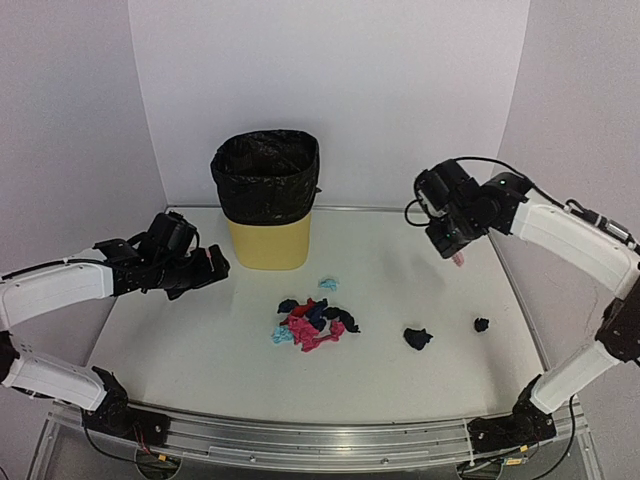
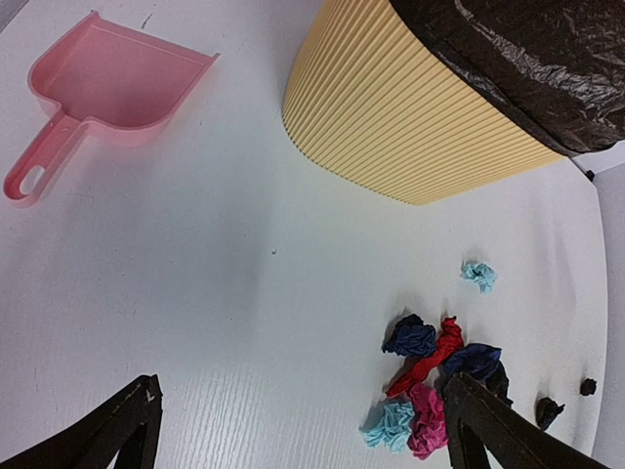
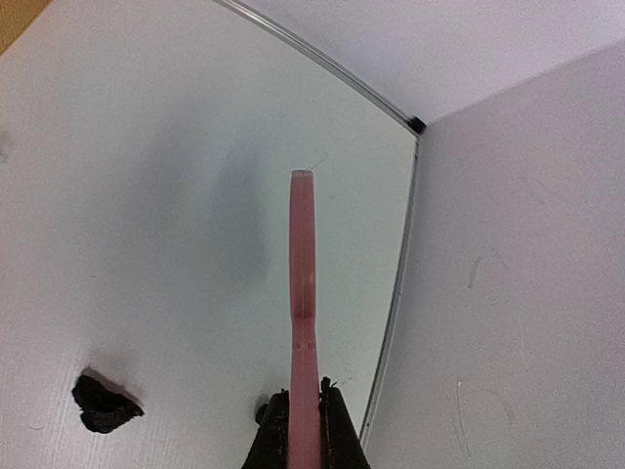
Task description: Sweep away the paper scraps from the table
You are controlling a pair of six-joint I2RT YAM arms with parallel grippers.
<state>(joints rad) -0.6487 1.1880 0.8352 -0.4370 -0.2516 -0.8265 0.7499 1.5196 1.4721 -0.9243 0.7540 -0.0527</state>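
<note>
Paper scraps [image 1: 312, 323], small and crumpled, in pink, red, dark blue, black and light blue, lie in a little heap in the middle of the big flat white surface [image 1: 190, 350]. The heap is in front of a yellow ribbed bin [image 1: 268, 245] with a black plastic bag [image 1: 265, 165] inside it. One light blue scrap [image 1: 327, 284] lies alone between the heap and the bin. A black wad [image 1: 417, 338] lies to the right of the heap. A smaller black wad [image 1: 481, 324] lies further right.

The left pincer [image 1: 218, 266] hangs above the surface, left of the bin. Its two fingers are spread wide with nothing between them. Its own camera shows a pink plastic dustpan [image 2: 117, 83] lying flat on the surface, well apart from the scraps.

The right pincer [image 1: 455, 252] is up in the air over the back right part of the surface. It is squeezed tight on a thin pink plastic piece [image 3: 304, 283], seen from its edge.
</note>
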